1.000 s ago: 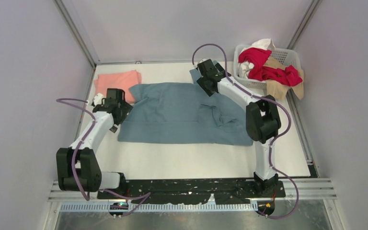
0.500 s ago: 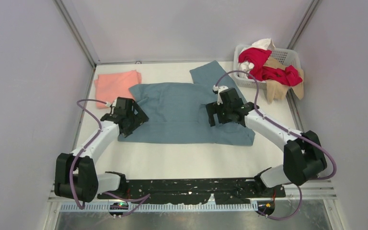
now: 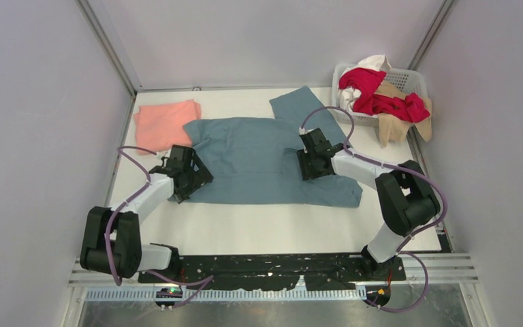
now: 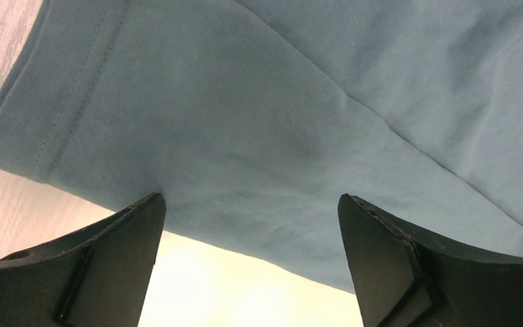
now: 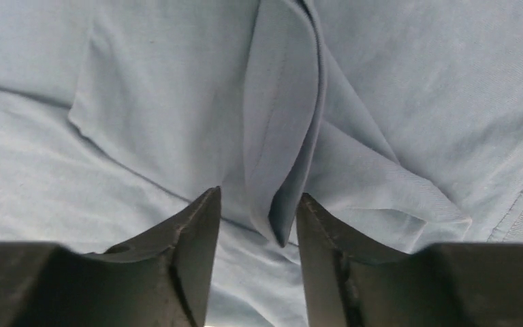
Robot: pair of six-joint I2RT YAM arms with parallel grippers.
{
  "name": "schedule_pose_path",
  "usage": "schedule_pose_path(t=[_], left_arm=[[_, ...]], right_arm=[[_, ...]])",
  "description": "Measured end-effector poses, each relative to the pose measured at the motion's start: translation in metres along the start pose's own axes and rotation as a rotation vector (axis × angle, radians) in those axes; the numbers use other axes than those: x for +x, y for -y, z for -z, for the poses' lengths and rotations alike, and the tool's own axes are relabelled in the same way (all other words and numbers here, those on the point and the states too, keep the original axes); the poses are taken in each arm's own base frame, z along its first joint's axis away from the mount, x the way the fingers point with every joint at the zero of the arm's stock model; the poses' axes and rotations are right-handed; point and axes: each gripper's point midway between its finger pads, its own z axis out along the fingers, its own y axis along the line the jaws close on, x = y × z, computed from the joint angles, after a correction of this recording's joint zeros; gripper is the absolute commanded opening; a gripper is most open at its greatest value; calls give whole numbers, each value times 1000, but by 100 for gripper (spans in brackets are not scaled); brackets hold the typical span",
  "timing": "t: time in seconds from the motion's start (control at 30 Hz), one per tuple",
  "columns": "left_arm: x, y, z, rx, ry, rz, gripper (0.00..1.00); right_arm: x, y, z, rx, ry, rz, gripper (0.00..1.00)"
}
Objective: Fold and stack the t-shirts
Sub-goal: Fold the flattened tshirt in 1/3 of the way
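Observation:
A large blue-grey t-shirt (image 3: pixel 255 160) lies spread flat mid-table, one sleeve (image 3: pixel 305 109) reaching toward the back. A folded salmon-pink t-shirt (image 3: pixel 165 125) lies at the back left. My left gripper (image 3: pixel 192 178) is low at the blue shirt's near-left corner. In the left wrist view it (image 4: pixel 252 201) is open wide, straddling the hem of the blue cloth (image 4: pixel 259 116). My right gripper (image 3: pixel 308 165) is down on the shirt's right-middle. Its jaws (image 5: pixel 259 197) stand narrowly apart around a raised fold (image 5: pixel 293 136), which shows a gap on one side.
A white lattice basket (image 3: pixel 412 76) stands at the back right, holding a red shirt (image 3: pixel 381 102), a white one (image 3: pixel 374 63) and a tan one (image 3: pixel 398 126) that drapes over its rim. Grey walls enclose the table on the left, right and back.
The right arm swung from the shirt's back edge to its right-middle, leaving the sleeve laid out, and its jaws narrowed round a fold. The left gripper slid nearer, to the shirt's near-left corner.

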Motion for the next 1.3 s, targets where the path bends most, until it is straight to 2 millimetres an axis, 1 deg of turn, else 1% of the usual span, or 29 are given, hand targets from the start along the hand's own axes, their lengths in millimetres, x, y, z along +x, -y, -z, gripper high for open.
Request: schedule_pose_path(t=[0.03,0.07,0.1,0.13,0.17,0.27,0.33,0.43,0.47,0.53,0.57,0.6,0.63,0.67,0.73,0.77,0.8,0.87,0.9,0.97,1.03,1.1,1.13,1.17,1.2,1.23,1.3], left_arm=[[0,0,-1,-3,1,-1,100],[-1,-1,-2,-7,3,-1,99],[-1,-2,-2,-12,4,-1,100],[-1,-3,-3,-17,5,-1,100],[-1,-4,-5,-26,7,-2,100],[0,-9,-9,-50,5,-7,100],[0,-10,-10,-58,6,-10,100],[-1,-10,-11,-64,6,-14,100],[-2,-10,-11,-65,6,-15,100],[-3,-9,-12,-68,5,-23,100],[-3,-10,-12,-70,5,-27,100],[-3,-10,-12,-71,6,-29,100],[-3,-10,-12,-72,7,-32,100],[-3,-10,-12,-73,7,-34,100],[-3,-10,-12,-72,7,-36,99],[-3,-10,-11,-71,7,-38,100],[-3,-10,-10,-69,8,-39,100],[-5,-9,-7,-60,13,-42,100],[-5,-8,-5,-52,16,-43,100],[-8,-4,0,-27,26,-48,100],[-11,1,5,-5,36,-48,100],[-15,6,8,13,45,-48,100],[-17,10,9,24,47,-47,100],[-18,13,10,36,47,-46,100],[-19,18,10,53,43,-45,100],[-20,23,10,68,38,-44,100],[-21,31,6,89,23,-44,100]], right_arm=[[1,1,-2,10,-3,-4,34],[1,3,-4,20,-5,-4,21],[1,4,-5,28,-4,-8,12],[1,6,-5,40,-3,-10,9],[-2,7,-5,50,1,-11,7],[-15,14,-2,95,22,-4,6],[-30,22,3,143,46,19,7],[-64,38,12,230,90,95,7],[-71,43,13,251,97,118,7],[-87,55,12,301,99,197,14],[-93,61,9,325,90,240,23],[-98,68,5,351,79,278,25],[-103,75,-1,383,63,315,32],[-108,83,-7,420,47,347,57],[-118,97,-18,499,21,386,77],[-125,105,-21,542,13,398,80],[-130,109,-23,581,12,400,86],[-135,118,-17,646,18,385,99],[-136,121,-9,674,30,368,97],[-133,120,9,696,76,318,95],[-122,113,33,681,126,268,95],[-111,104,57,627,182,202,95],[-106,94,66,563,221,159,95],[-103,85,73,507,251,128,95],[-100,72,77,415,290,86,95],[-96,59,78,328,316,49,95],[-82,35,70,174,318,-3,95]])
